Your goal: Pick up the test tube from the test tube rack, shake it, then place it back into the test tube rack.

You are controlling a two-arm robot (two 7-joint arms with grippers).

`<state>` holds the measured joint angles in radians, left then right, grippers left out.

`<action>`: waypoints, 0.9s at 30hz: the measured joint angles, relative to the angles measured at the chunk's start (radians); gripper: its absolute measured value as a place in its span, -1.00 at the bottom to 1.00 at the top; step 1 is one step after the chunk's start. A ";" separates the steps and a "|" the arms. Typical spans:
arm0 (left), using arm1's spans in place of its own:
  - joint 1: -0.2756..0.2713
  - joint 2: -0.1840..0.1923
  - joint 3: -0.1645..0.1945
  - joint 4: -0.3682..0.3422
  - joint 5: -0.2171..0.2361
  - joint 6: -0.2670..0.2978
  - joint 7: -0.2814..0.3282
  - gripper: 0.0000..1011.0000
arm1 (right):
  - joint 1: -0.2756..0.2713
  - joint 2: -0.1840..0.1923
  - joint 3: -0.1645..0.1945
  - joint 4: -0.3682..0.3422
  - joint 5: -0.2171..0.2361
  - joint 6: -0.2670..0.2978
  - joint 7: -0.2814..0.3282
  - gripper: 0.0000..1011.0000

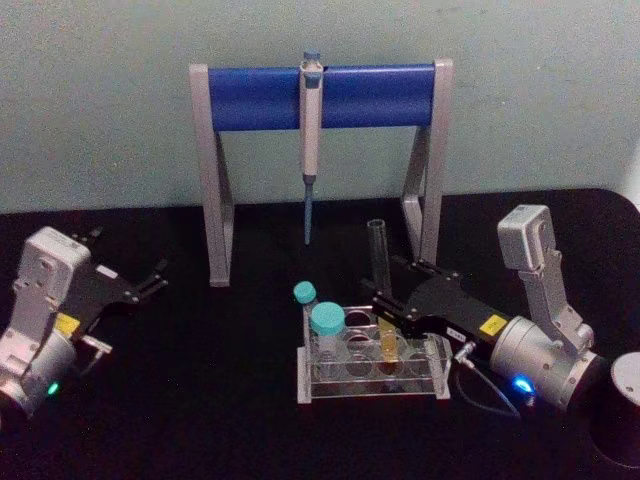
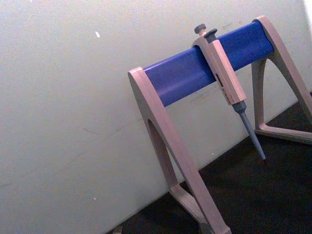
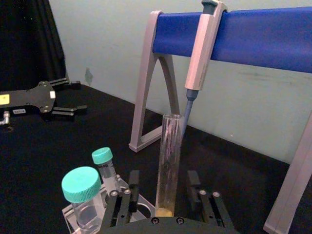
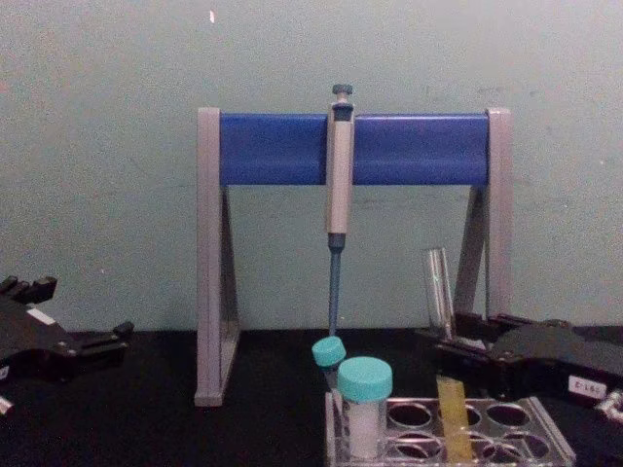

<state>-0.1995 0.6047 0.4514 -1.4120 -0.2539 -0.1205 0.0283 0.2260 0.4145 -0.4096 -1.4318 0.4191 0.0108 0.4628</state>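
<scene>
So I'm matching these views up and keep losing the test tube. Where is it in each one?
Head view: the tube stands right of centre, in the rack, the right claw at it.
Left wrist view: not in it.
Right wrist view: centre, between the claw's fingers.
Chest view: right of centre, above the rack.
Shared landmark: the pipette hanging on the blue stand.

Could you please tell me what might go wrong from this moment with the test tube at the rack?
1. The right gripper brackets the test tube low down, so it may tip when lifted.
2. The tube is uncapped; shaking could spill its yellow liquid.
3. The teal-capped vials stand close by in the test tube rack and could be knocked.
</scene>
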 joint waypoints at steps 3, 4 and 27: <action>0.000 0.000 0.000 0.000 0.000 0.000 0.000 1.00 | 0.000 0.000 0.000 0.000 0.000 0.000 0.000 0.32; 0.000 0.000 0.000 0.000 0.000 0.000 0.000 1.00 | 0.000 0.000 0.000 0.000 0.000 0.000 0.000 0.39; 0.000 0.000 0.000 0.000 0.000 0.000 0.000 1.00 | 0.000 0.000 0.000 0.000 0.002 -0.002 0.001 0.98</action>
<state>-0.1995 0.6047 0.4514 -1.4119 -0.2539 -0.1205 0.0283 0.2261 0.4145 -0.4096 -1.4320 0.4206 0.0091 0.4638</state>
